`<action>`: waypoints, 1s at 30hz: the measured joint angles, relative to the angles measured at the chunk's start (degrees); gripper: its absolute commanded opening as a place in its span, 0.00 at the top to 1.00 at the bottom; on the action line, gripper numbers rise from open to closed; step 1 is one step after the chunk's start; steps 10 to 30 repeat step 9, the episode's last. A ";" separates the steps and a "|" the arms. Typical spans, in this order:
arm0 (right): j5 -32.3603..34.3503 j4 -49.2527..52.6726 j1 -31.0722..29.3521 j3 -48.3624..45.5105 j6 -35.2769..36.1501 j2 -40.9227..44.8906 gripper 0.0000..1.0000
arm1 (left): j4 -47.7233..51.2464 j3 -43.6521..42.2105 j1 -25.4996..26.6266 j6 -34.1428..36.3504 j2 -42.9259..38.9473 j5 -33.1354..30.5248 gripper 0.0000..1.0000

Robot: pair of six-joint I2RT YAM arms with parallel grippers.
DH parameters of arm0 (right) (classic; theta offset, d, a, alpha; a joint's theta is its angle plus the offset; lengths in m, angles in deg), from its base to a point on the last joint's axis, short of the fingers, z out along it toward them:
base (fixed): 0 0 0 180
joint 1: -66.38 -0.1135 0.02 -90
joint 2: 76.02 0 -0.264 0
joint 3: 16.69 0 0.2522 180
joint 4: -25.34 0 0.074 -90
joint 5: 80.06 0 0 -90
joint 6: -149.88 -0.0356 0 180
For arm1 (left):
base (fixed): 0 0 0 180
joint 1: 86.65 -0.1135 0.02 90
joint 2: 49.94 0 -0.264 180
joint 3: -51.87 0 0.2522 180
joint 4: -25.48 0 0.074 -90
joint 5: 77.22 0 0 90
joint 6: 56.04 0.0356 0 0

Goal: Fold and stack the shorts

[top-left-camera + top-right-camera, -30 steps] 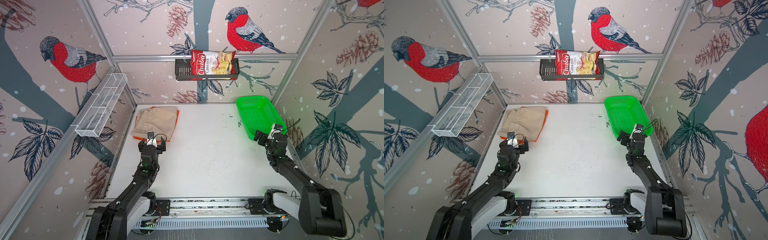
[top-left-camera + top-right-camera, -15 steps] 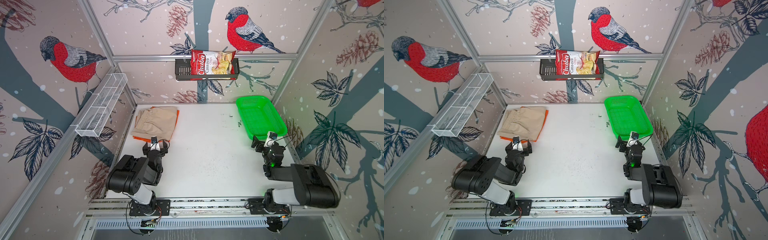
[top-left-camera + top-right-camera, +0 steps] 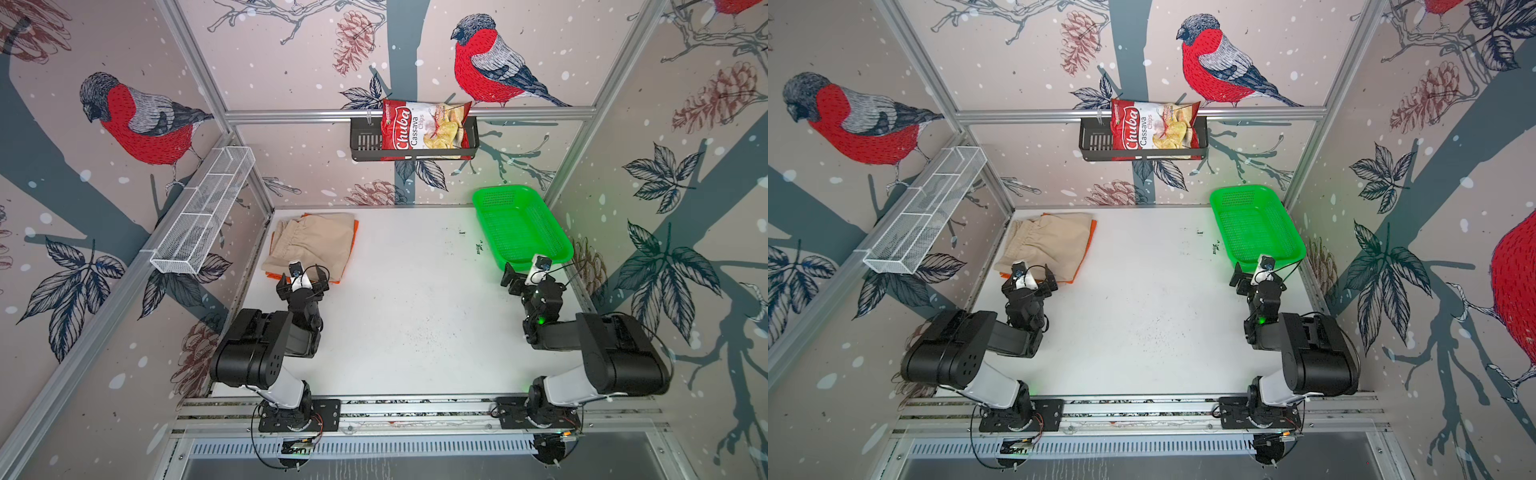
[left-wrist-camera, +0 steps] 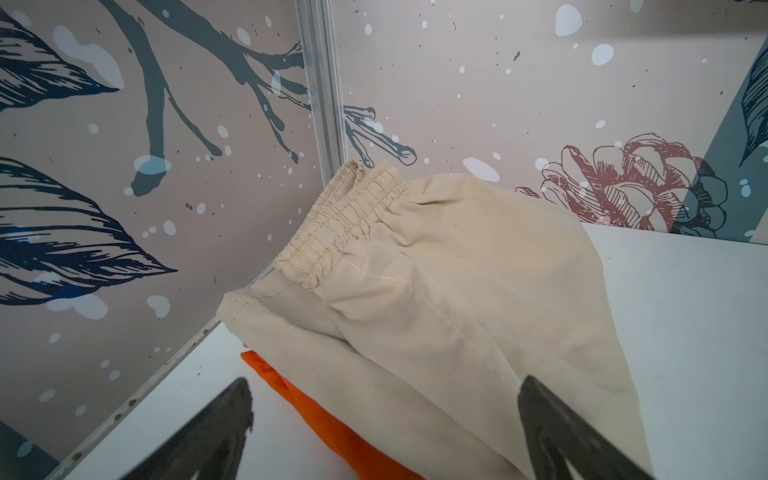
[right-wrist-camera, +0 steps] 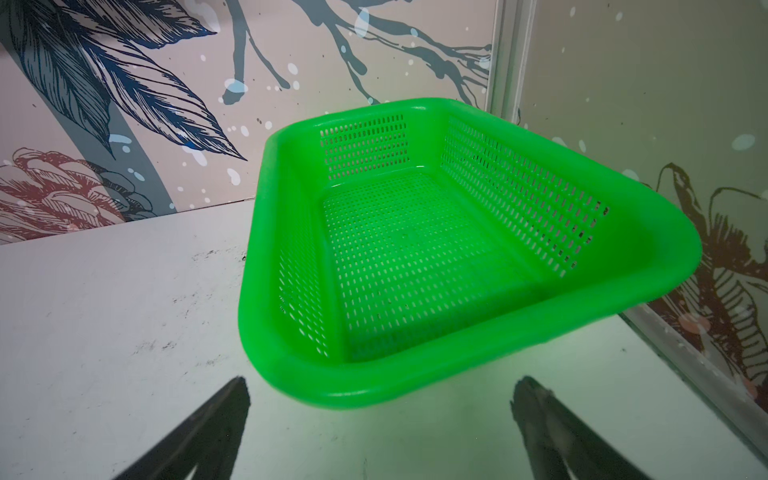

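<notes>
In both top views, the folded beige cloth shorts (image 3: pixel 316 243) lie on the bright orange cloth shorts (image 3: pixel 356 237) in the white surface's (image 3: pixel 395 311) far left corner, and both arms have folded back toward their bases. In the left wrist view, the left end effector (image 4: pixel 384 382) is released, empty, at the stack's near edge. In the right wrist view, the right end effector (image 5: pixel 380 382) is released before the green plastic mesh basket (image 5: pixel 257 249). The stacking looks finished.

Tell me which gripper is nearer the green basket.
Right. The right gripper sits just short of the basket, at its near rim; the left gripper is across the table, by the shorts.
</notes>
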 measured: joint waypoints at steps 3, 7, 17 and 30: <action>0.02 0.00 0.00 0.02 0.00 0.00 0.00 | 0.02 0.00 0.00 -0.09 0.00 0.00 0.02; 0.02 0.00 0.00 0.02 0.00 0.00 0.01 | 0.33 0.20 0.07 -0.09 0.20 -0.02 0.02; 0.02 0.00 0.00 0.02 0.00 0.00 0.01 | 0.33 0.20 0.07 -0.09 0.20 -0.02 0.02; 0.02 0.00 0.00 0.02 0.00 0.00 0.01 | 0.33 0.20 0.07 -0.09 0.20 -0.02 0.02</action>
